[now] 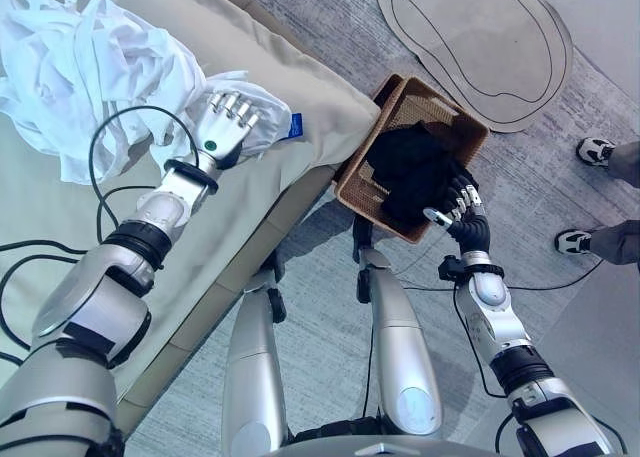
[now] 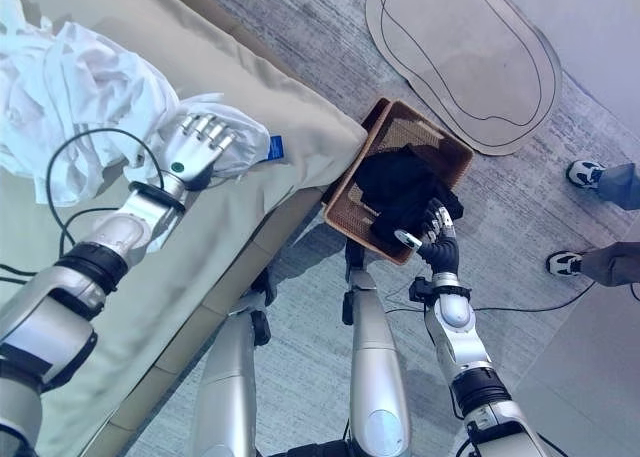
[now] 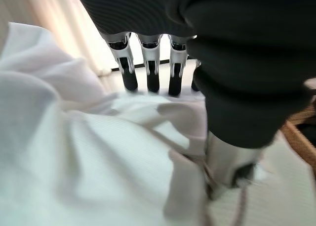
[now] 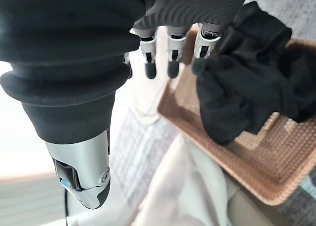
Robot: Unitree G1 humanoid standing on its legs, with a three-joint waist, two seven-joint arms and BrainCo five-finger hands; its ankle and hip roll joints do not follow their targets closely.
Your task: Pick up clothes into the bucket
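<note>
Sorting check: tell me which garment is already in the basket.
The black garment, heaped in the wicker basket on the floor. The white garment lies on the bed.

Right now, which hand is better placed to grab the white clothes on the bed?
Left. The left hand already rests on the white clothes; the right hand is over the basket.

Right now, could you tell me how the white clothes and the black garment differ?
The white clothes lie spread on the beige cushion, under the left hand; the black garment is bunched in the woven basket on the floor, beside the right hand. The white pile looks larger. Both are crumpled.
</note>
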